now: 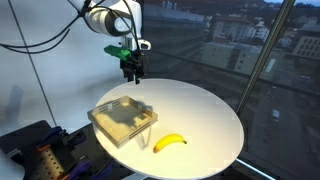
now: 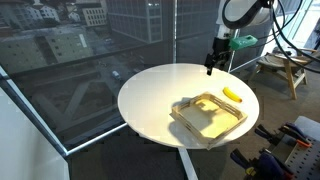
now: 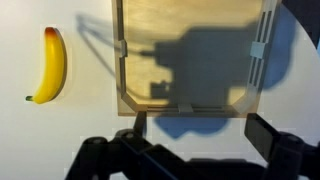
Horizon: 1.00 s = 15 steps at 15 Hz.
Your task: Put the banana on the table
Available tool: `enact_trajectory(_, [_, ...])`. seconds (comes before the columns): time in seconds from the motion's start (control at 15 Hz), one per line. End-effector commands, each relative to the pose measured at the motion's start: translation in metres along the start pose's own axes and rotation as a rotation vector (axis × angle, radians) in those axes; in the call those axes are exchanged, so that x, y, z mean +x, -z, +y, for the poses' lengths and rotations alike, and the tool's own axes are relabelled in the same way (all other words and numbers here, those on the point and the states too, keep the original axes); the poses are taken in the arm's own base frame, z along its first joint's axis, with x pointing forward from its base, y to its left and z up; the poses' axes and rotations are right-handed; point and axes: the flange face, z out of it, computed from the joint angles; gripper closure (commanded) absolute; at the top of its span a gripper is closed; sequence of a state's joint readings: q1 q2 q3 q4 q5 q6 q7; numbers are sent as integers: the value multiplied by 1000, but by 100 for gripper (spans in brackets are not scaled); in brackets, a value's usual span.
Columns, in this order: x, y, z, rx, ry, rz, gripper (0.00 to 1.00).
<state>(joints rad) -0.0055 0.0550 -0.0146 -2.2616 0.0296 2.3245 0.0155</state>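
The small yellow banana (image 1: 170,142) lies on the round white table (image 1: 205,110), beside the tray and apart from it. It also shows in an exterior view (image 2: 232,95) and at the left of the wrist view (image 3: 50,65). My gripper (image 1: 132,68) hangs well above the table's far side, open and empty; it shows too in an exterior view (image 2: 216,62). In the wrist view its two fingers (image 3: 195,130) are spread wide over the tray's near edge, nothing between them.
A shallow square beige tray (image 1: 105,120) sits on the table, also in an exterior view (image 2: 182,112) and the wrist view (image 3: 125,60). Large windows surround the table. Equipment stands by the table's edge (image 2: 290,135).
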Motion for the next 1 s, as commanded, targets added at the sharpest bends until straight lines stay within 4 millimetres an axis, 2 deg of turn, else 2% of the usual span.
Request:
enact_trajectory(0.0, [-22,15,-5,-18,-25,0,0])
enact_trajectory(0.53, [-51,26,-10,-36,-96,-4,0])
enact_trajectory(0.93, [-65,40,-10,-28,-112,-16,0])
